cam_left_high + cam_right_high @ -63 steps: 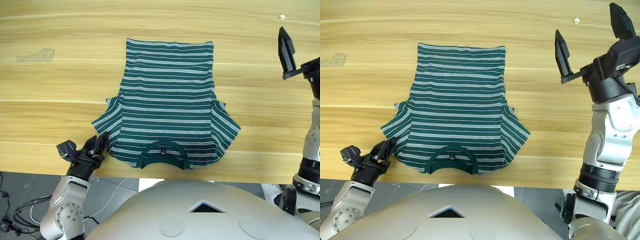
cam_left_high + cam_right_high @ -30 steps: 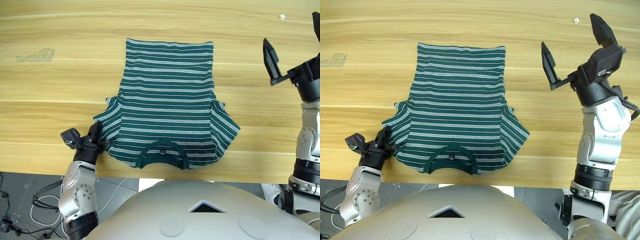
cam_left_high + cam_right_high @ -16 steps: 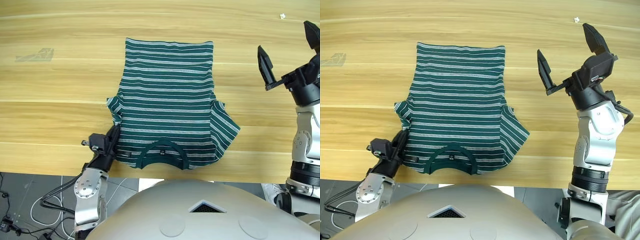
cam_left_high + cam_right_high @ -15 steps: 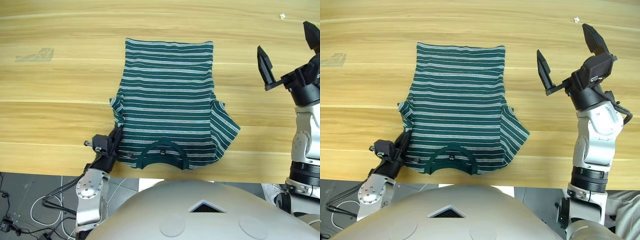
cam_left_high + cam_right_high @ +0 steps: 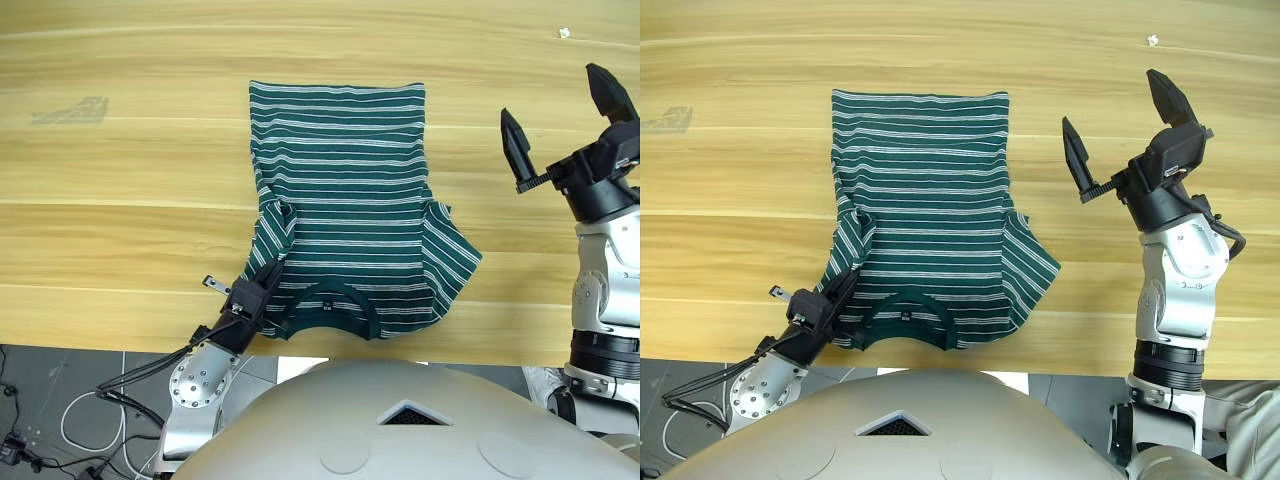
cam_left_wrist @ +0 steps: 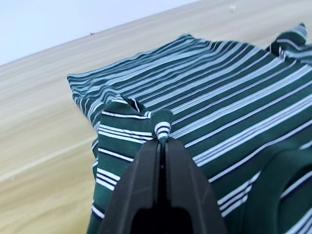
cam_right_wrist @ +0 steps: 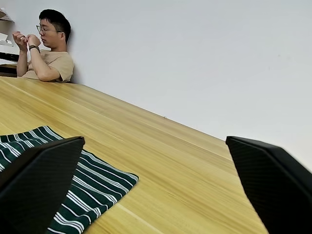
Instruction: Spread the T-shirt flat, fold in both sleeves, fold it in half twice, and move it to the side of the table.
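One table (image 5: 120,200) of pale wood is seen, and one T-shirt (image 5: 345,200), dark green with thin white stripes, is laid on it slightly right of the middle and close to the near edge. The T-shirt's long axis is set from near to far. Its collar (image 5: 325,300) is pointed to the near edge and its straight hem (image 5: 337,90) to the far side.

Two sleeves are counted. The left sleeve (image 5: 272,225) is bunched and drawn in over the body, while the right sleeve (image 5: 452,252) is spread out to the right.

Two grippers are counted. The left gripper (image 6: 162,142) is placed at the near left corner of the T-shirt, and a fold of the left sleeve is pinched between its closed fingers. The right gripper (image 5: 1112,102) is held above the table, to the right of the T-shirt and apart from it, with its fingers spread wide and nothing between them.

One small white scrap (image 5: 565,33) is seen at the far right of the table.
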`<action>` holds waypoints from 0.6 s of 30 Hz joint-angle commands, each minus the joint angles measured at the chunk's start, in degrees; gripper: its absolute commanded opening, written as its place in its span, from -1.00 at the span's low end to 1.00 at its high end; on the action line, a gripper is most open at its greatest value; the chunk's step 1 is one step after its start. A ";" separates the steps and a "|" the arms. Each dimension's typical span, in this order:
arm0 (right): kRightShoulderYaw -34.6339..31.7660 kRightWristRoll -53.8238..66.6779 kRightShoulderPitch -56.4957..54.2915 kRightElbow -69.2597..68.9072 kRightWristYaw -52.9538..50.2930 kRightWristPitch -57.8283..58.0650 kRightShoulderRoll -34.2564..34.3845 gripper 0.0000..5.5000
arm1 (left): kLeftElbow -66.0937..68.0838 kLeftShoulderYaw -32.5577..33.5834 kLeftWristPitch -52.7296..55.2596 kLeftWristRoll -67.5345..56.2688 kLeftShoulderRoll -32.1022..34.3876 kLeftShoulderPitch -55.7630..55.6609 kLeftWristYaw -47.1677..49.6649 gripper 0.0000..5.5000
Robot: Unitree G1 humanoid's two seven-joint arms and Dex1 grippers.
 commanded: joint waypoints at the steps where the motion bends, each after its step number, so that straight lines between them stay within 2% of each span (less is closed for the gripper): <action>1: 0.72 -0.80 1.33 -0.49 0.06 -0.59 0.52 0.96 | 0.96 -0.73 1.54 6.53 1.84 -0.16 2.33 -0.99; 3: 0.84 -0.68 2.14 -0.85 0.42 -0.65 0.49 0.96 | 0.67 -1.37 2.00 8.21 2.20 0.05 2.92 -0.99; 6: 0.82 -0.50 2.79 -0.93 0.68 -0.70 0.32 0.96 | 0.66 -1.76 2.26 9.63 2.26 0.18 3.89 -0.77; 10: 1.26 0.24 3.64 -1.10 1.72 0.15 0.13 0.96 | 0.04 -3.32 1.38 9.79 2.86 0.93 3.28 -0.60; 14: 2.27 6.32 8.09 -3.29 7.46 5.48 -1.30 0.96 | -5.01 -8.73 -0.17 3.59 6.03 4.69 -3.36 -0.38; 18: 1.15 12.63 17.13 -6.25 13.92 10.29 -3.63 0.96 | -9.20 -11.00 -0.38 -0.55 10.42 6.87 -8.47 -0.38</action>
